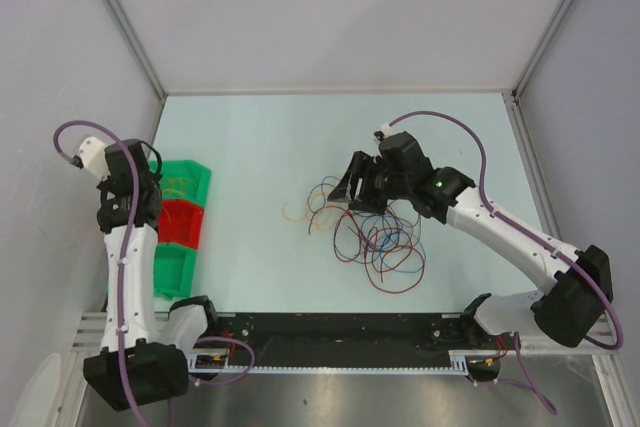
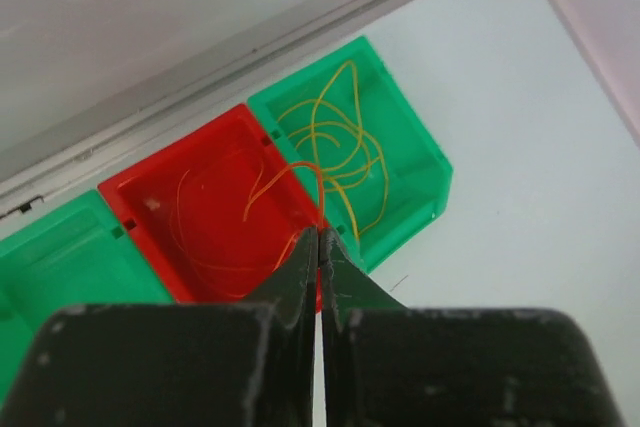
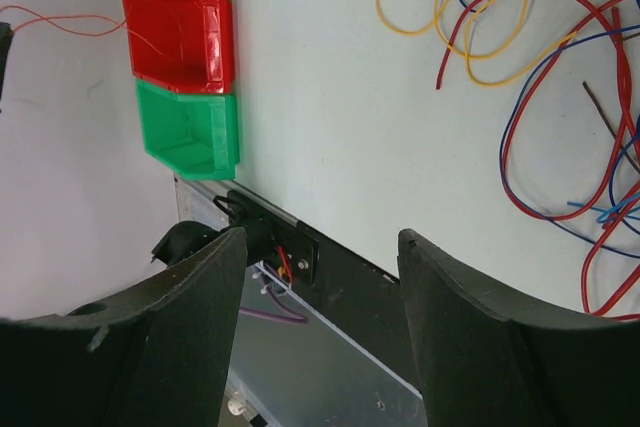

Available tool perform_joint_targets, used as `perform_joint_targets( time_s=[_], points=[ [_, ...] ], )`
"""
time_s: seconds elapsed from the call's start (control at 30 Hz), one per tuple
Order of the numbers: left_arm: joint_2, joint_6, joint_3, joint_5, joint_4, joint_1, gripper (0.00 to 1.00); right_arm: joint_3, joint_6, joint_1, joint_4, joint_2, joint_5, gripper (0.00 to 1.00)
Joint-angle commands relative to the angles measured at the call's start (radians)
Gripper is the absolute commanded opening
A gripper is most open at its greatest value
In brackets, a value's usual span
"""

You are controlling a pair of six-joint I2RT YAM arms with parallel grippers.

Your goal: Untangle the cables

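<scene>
left tool [image 2: 320, 247], pinched shut on an orange cable [image 2: 285, 182] above the red bin [image 2: 140, 209] at the surface's left edge, may drop it across two bins; right tool [image 3: 320, 327], open and empty, hovers beside the tangled cables [image 1: 375, 237] mid-surface.

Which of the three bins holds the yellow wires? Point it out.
The far green bin, beside the red bin; the near green bin looks empty.
</scene>
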Motion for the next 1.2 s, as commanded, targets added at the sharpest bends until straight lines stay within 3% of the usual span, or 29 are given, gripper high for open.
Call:
perform_joint_targets(
  time_s=[0.0,0.3,0.73,1.03,1.17],
  points=[
    [-0.011,-0.062,-0.079,0.139,0.051,0.101,0.00,0.035,0.023,0.015,0.050,0.024,-0.020,0.66],
    [-0.025,-0.137,-0.236,0.256,0.119,0.227,0.00,0.035,0.038,0.041,0.053,0.051,-0.010,0.66],
    [0.129,-0.235,-0.310,0.389,0.251,0.384,0.00,0.035,0.029,0.049,0.044,0.064,-0.010,0.66],
    [0.221,-0.301,-0.302,0.374,0.321,0.399,0.01,0.033,0.003,0.038,0.038,0.074,-0.014,0.66],
    [0.232,-0.297,-0.297,0.417,0.347,0.399,0.06,0.035,-0.005,0.021,0.039,0.068,-0.025,0.66]
  ],
)
